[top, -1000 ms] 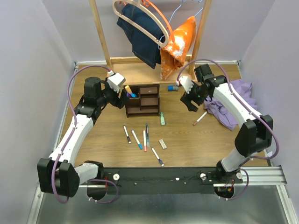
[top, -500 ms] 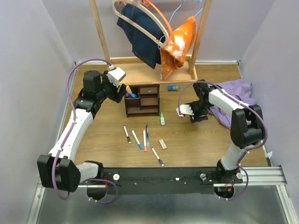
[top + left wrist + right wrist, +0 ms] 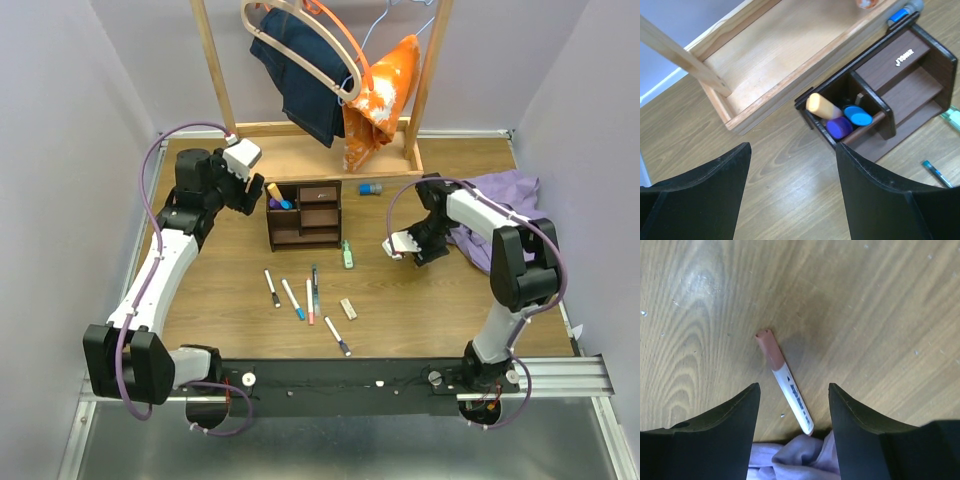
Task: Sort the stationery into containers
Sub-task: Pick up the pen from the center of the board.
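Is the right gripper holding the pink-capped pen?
No, the right gripper stands open over the pink-capped pen, which lies untouched between its fingers.

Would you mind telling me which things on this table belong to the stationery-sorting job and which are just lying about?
Belongs to the job: dark wooden organizer; pink-capped marker; loose pens; green highlighter; beige eraser; blue-capped item.
Just lying about: clothes rack; jeans; orange garment; purple cloth.

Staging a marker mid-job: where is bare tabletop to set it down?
Bare wood lies near right, between the beige eraser and the right arm, and near left, between the left arm and the black-tipped pen. Crowded: the pens in front of the organizer.
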Controlling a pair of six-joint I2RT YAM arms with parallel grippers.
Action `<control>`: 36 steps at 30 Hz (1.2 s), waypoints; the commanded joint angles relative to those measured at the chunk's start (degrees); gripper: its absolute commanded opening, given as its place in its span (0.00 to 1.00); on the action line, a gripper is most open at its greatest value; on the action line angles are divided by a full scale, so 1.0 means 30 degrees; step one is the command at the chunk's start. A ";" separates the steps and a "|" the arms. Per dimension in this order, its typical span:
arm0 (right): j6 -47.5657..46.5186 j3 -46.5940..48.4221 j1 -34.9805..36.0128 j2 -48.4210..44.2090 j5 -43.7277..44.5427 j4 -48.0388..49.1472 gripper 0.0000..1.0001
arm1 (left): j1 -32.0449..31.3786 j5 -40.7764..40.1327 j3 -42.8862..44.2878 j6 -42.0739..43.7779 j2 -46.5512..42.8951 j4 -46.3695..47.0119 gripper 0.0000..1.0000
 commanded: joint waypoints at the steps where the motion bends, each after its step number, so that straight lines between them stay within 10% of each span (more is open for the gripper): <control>1: -0.1163 0.0157 -0.0068 0.0887 -0.0517 -0.0968 0.64 | 0.0546 -0.0517 0.0157 0.0100 -0.0236 0.0147 0.78; 17: -0.2012 0.0217 -0.0038 0.2178 -0.0021 -0.1466 0.41 | 0.1747 -0.0342 -0.1191 -0.0428 -0.1379 0.0234 0.78; 26: -0.1106 -0.0895 0.0575 0.1359 -0.0108 -0.0065 0.11 | 0.1748 -0.0107 -0.1601 -0.0662 -0.1613 0.0381 0.78; 36: -0.0021 0.2377 0.0724 -0.0281 -0.2648 -0.2341 0.11 | 0.1748 0.0127 -0.1748 -0.0369 -0.1819 0.0264 0.78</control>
